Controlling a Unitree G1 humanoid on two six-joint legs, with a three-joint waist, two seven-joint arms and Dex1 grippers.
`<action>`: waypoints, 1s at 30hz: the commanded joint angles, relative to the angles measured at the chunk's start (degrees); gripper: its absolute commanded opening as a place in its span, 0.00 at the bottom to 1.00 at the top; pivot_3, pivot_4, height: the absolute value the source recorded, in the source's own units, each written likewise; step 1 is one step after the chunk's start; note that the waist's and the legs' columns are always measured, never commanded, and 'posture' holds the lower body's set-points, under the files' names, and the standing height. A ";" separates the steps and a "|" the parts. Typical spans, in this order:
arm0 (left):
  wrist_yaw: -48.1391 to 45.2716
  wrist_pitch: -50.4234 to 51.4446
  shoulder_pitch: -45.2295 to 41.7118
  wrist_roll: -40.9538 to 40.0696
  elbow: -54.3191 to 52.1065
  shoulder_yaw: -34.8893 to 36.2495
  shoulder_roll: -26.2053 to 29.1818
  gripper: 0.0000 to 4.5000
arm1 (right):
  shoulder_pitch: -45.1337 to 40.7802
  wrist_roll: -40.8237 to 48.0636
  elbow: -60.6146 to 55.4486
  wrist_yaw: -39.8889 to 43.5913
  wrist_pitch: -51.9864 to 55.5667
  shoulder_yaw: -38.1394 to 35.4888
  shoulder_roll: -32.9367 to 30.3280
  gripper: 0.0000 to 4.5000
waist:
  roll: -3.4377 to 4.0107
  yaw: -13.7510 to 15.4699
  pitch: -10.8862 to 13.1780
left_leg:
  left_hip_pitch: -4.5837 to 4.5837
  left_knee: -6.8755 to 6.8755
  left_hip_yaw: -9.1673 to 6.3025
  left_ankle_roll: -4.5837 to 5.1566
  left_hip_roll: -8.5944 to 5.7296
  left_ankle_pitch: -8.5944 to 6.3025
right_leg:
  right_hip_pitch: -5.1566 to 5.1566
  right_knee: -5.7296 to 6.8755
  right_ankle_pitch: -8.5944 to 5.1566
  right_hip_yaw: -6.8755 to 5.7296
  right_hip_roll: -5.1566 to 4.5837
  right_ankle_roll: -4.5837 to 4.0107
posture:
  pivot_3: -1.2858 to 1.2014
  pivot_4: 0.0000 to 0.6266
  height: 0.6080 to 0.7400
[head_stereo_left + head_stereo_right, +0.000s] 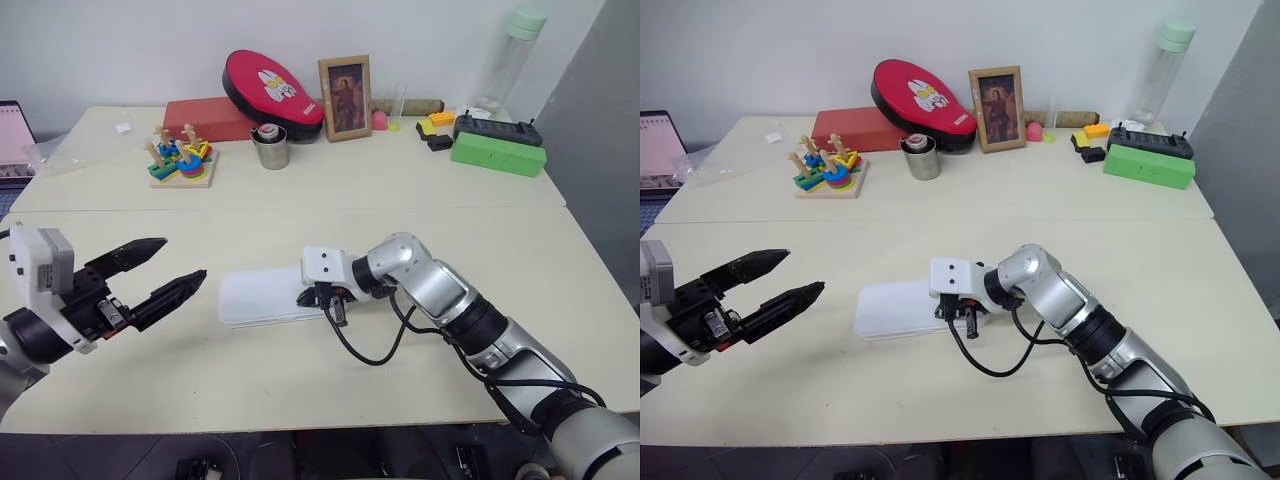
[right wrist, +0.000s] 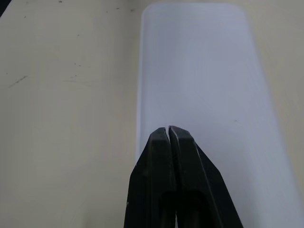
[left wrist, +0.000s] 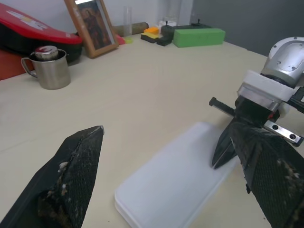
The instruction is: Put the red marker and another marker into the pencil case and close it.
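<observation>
Beige tabletop point(image 1: 300, 190) carrying flat white plastic pencil case point(image 1: 262, 297), lid down; right gripper point(image 2: 169, 130) jaws clenched, empty, resting over it; left gripper point(image 1: 165, 268) jaws hanging released nearby.

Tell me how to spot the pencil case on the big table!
Look at the near part of the cream table, right in front of the robot. The pencil case lies flat there with its lid down, under the right gripper. It is plain white with rounded corners, unlike the green box at the far edge.

light: bright, even | shadows: soft, faint | glare: none | focus: close wrist views soft
</observation>
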 commanded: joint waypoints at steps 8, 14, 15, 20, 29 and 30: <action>3.62 0.31 -4.27 2.59 1.77 -5.53 0.44 1.00 | 4.25 6.01 -0.55 -2.48 -1.23 -10.35 0.95 0.02 | -0.11 0.05 -0.08 | 0.55 -0.08 0.16 -0.01 0.13 -0.01 | 0.40 0.01 -0.23 0.10 0.07 -0.39 | 0.52 0.24 1.00; 11.60 -0.83 -11.59 10.98 7.55 -13.97 -1.64 1.00 | 5.38 15.73 -1.39 -6.62 0.64 -27.58 -2.06 0.20 | -0.15 1.25 -0.04 | 0.29 -0.06 0.17 -0.02 0.11 -0.01 | 0.26 -0.09 0.01 0.11 0.07 0.04 | 0.52 0.24 1.00; 11.91 -1.54 -12.32 12.68 9.57 -14.36 -1.48 1.00 | 5.66 16.48 -1.61 -6.25 1.96 -29.01 -3.87 0.24 | -0.14 1.40 -0.04 | 0.25 -0.07 0.17 -0.02 0.11 -0.01 | 0.23 -0.13 0.02 0.10 0.07 0.04 | 0.52 0.24 1.00; 11.08 -5.83 -15.80 19.10 19.81 -13.90 0.78 1.00 | 8.36 19.03 -3.67 -4.64 5.12 -32.67 -11.33 0.50 | -0.12 1.58 -0.03 | 0.23 -0.47 0.20 -0.01 0.13 0.00 | 0.12 -0.34 0.07 0.09 0.09 -0.15 | 0.52 0.24 1.00; 6.22 -8.80 -17.59 22.72 28.63 -10.90 5.82 1.00 | 11.60 20.46 -6.29 -5.58 6.39 -33.79 -16.47 0.96 | -0.11 1.23 -0.02 | 0.02 -0.59 0.34 -0.01 0.18 -0.01 | -0.04 -0.63 0.12 0.13 0.08 -0.26 | 0.52 0.24 1.00; 5.91 -8.81 -17.44 22.79 28.82 -10.69 5.89 1.00 | 11.51 20.56 -6.44 -5.47 6.51 -33.59 -16.60 0.99 | -0.11 1.23 -0.02 | 0.02 -0.59 0.34 -0.01 0.18 -0.01 | -0.04 -0.65 0.12 0.13 0.08 -0.26 | 0.52 0.24 1.00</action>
